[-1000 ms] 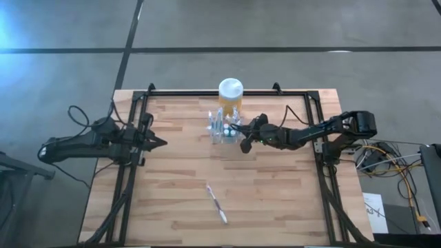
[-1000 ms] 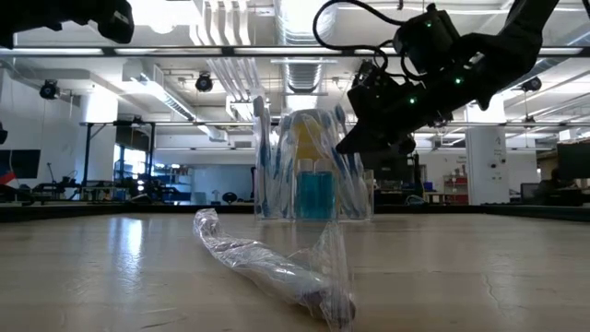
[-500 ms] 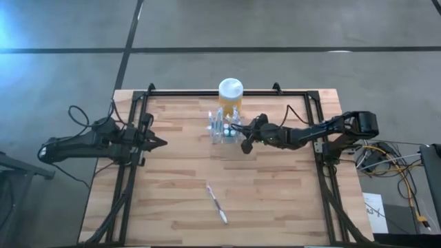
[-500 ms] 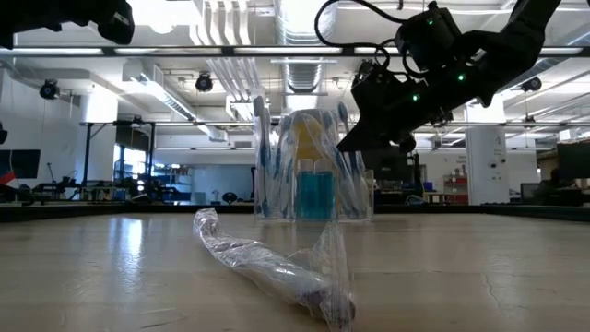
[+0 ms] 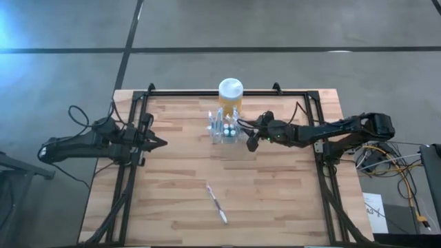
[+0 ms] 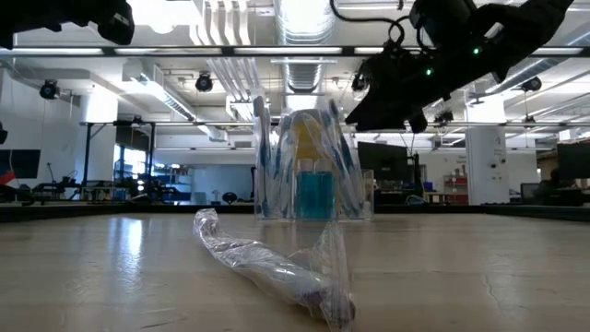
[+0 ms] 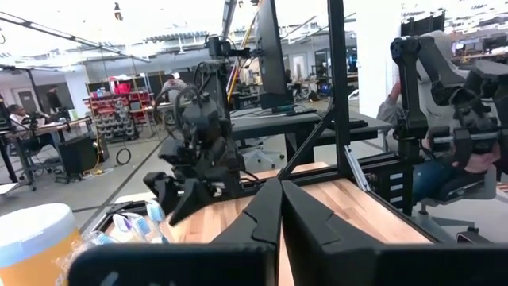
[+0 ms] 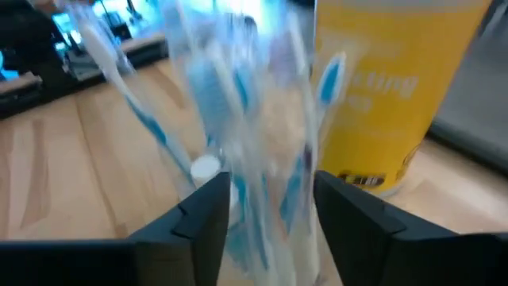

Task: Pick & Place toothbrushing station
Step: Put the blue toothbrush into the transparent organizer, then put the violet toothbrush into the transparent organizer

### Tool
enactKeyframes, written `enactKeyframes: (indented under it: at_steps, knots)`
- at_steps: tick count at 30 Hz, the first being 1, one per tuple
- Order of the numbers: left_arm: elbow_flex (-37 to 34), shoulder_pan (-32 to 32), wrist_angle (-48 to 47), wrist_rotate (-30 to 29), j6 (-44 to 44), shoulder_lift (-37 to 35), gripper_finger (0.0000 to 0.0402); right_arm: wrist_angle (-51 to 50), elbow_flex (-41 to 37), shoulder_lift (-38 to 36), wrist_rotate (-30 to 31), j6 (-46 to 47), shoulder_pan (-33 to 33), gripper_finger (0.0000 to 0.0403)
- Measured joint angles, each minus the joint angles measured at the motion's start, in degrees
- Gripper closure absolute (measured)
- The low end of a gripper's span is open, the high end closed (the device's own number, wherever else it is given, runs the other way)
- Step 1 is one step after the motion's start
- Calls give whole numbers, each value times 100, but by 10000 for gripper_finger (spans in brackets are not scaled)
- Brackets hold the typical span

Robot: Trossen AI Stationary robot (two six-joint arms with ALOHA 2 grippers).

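Observation:
The toothbrushing station, a clear holder with several blue-and-white toothbrushes standing in it, rests on its base on the wooden table, just in front of a yellow jar with a white lid. My right gripper is open. It hangs beside the station on its right and level with its upper part. In the right wrist view the station shows ahead between the spread fingers, untouched. My left gripper waits shut at the table's left, clear of everything.
A toothbrush in a clear plastic wrapper lies on the table nearer the front edge, in the foreground of the low view. A black frame runs along the table's back and sides. Bare wood lies between the station and the wrapper.
My right gripper has opened, risen and drawn back a little toward the table's right edge, away from the station. The station has stayed where it was, upright.

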Motion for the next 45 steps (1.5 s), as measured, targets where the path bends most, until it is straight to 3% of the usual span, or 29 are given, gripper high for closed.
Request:
enactKeyframes:
  at_steps: [9,16,20,25,32,40,45]
  knots:
    - [13,2,-1,-78,115,-20,394,-1,52,-1138,-132,-499,146,204]
    - [13,13,-9,-434,189,-426,398,-581,92,-1865,-299,-470,794,215]
    - [13,11,-57,-593,178,-648,399,-763,80,-1866,-238,-257,1194,222]
    - [13,13,-217,-1111,170,-619,400,-1279,150,-1443,-96,350,1396,233]
    - [9,13,-236,-1121,187,-546,400,-1252,521,-337,-301,795,1949,236]
    - [7,13,-537,-1236,-143,-538,385,-1396,1850,1339,-470,2049,2415,247]
    - [4,13,-700,-1270,-397,-520,392,-2370,2984,2425,-733,2577,2457,229]
